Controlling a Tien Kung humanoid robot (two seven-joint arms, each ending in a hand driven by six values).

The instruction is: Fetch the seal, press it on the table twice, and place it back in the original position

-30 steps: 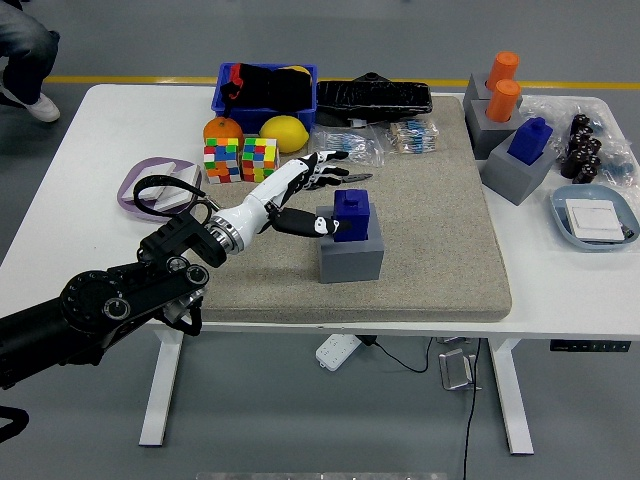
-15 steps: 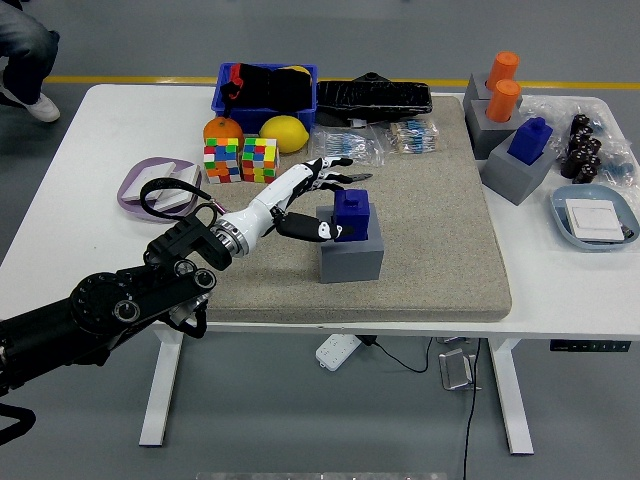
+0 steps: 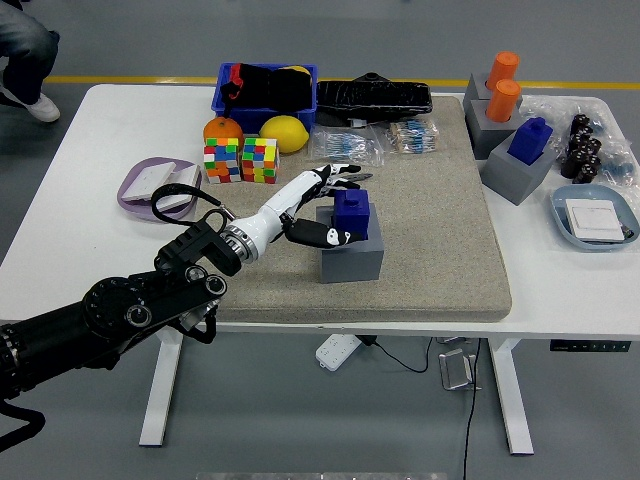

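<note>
A dark blue seal (image 3: 353, 212) stands upright on a grey block (image 3: 351, 256) in the middle of the beige mat (image 3: 440, 250). My left hand (image 3: 337, 206) reaches in from the lower left and brackets the seal's left side. Its thumb (image 3: 335, 238) lies against the seal's near face, and its fingers (image 3: 338, 177) are spread just behind the seal's top. The hand is open; the seal rests on its block. My right arm is out of view.
On the right stand another blue seal on a grey block (image 3: 529, 141), two orange seals (image 3: 503, 86) and a blue tray (image 3: 597, 219). Behind my hand are two Rubik's cubes (image 3: 241, 160), a lemon (image 3: 284, 132), an orange (image 3: 220, 128), a blue bin (image 3: 265, 85), plastic packets (image 3: 348, 143) and a purple plate (image 3: 150, 185).
My left arm has moved to the right and slightly down. The thumb has slid along the seal's near face and the fingers have come closer behind its top. The seal has not moved.
</note>
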